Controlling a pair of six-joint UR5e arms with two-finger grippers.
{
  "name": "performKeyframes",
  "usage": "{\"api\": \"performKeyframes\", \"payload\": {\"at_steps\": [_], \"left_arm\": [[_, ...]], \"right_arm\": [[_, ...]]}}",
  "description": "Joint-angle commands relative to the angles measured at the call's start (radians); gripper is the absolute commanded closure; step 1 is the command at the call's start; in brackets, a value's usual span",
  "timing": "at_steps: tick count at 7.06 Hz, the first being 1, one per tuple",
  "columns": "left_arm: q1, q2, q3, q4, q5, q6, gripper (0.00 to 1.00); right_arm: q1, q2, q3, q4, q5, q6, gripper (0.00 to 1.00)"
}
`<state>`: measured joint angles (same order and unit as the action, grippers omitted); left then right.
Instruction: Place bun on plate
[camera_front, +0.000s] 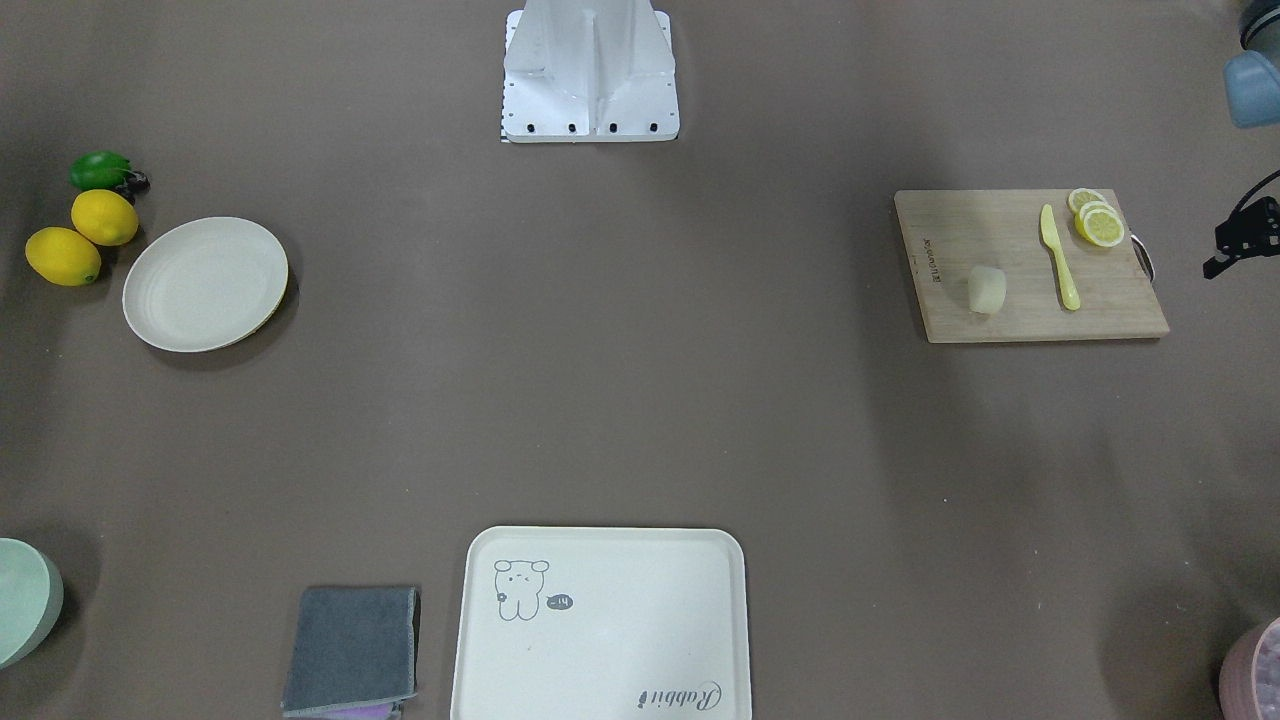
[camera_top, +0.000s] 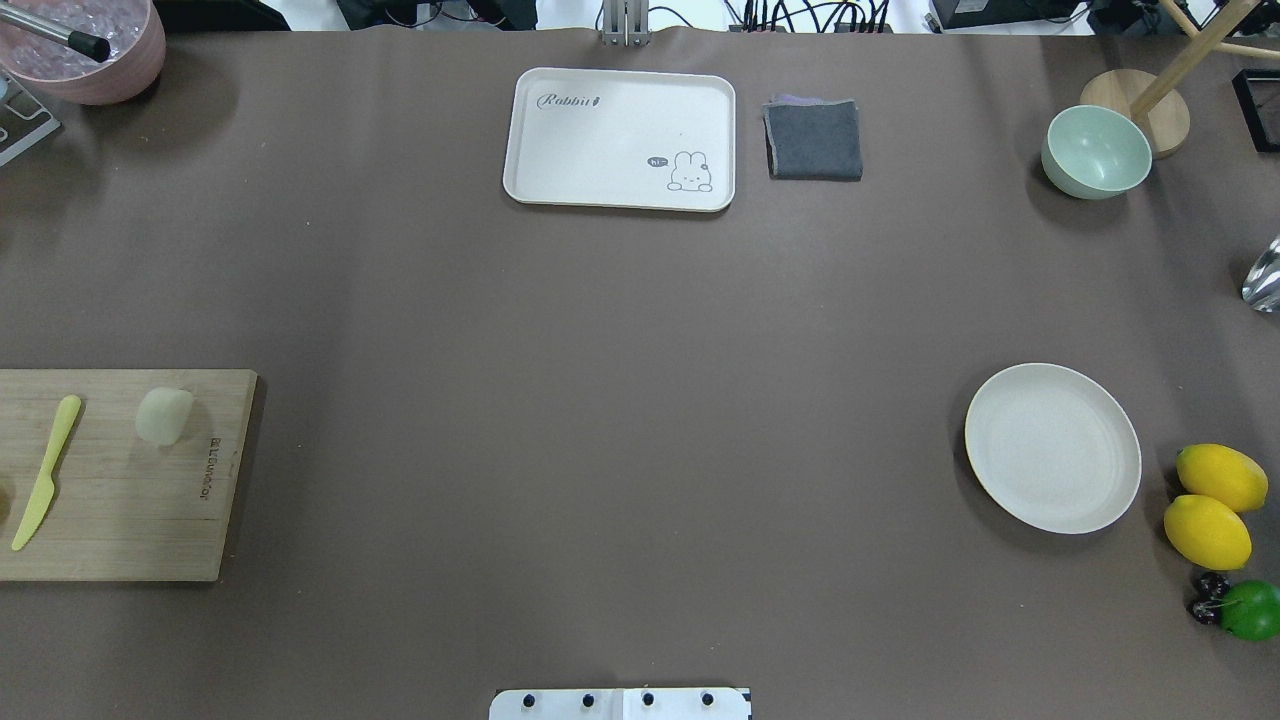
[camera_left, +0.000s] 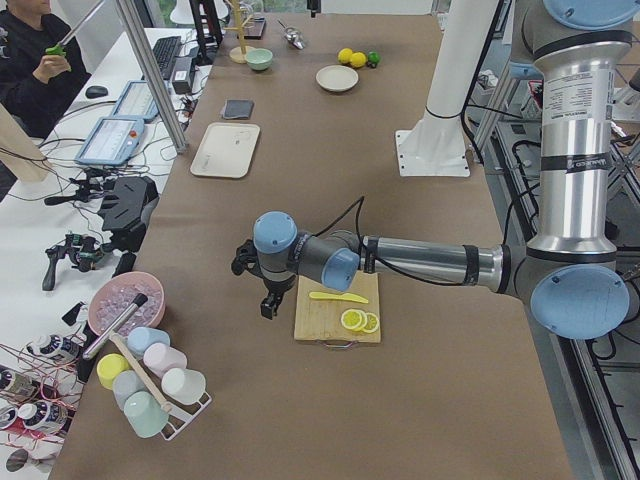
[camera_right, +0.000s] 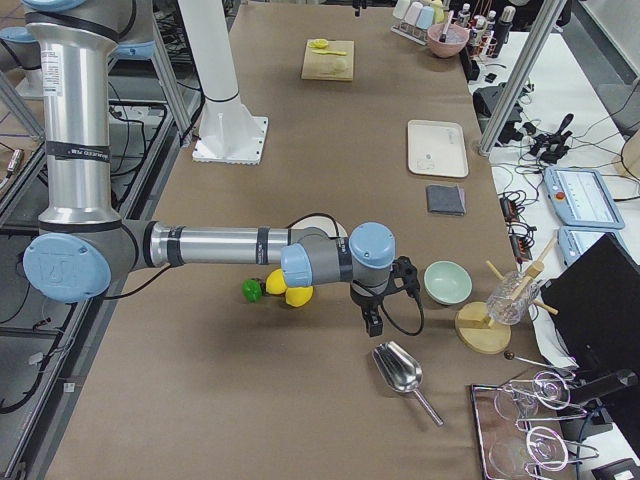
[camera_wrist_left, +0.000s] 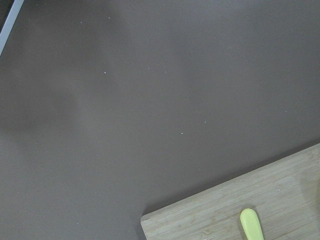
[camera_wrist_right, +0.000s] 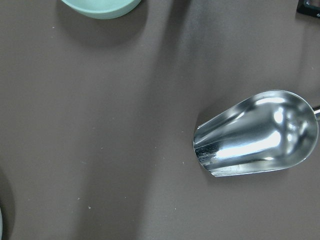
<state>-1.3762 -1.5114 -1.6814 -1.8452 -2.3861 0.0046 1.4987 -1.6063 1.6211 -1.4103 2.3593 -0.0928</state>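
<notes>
On the cutting board (camera_top: 120, 520) the bun (camera_top: 164, 415) lies near the knife (camera_top: 45, 470); just off the board's end hangs my left gripper (camera_left: 264, 300), wide open; I judge the pickup not begun, so next I centre over the bun; far from the board sit the plate (camera_top: 1052, 447) and right gripper (camera_right: 370, 318), likewise wide open.

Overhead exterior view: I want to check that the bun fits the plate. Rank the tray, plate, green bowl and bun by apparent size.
1. tray, largest
2. plate
3. green bowl
4. bun, far smaller than the plate
</notes>
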Motion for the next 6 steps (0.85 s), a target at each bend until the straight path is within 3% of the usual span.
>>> {"api": "performKeyframes", "payload": {"at_steps": [1,6], "left_arm": [[0.003,0.010,-0.009,-0.002,0.005,0.011,0.02],[0.025,0.037,-0.036,-0.002,-0.001,0.000,0.02]], "right_arm": [[0.000,-0.006,0.006,-0.004,0.006,-0.001,0.00],[0.006,-0.029,0.045,-0.007,0.002,0.001,0.00]]}}
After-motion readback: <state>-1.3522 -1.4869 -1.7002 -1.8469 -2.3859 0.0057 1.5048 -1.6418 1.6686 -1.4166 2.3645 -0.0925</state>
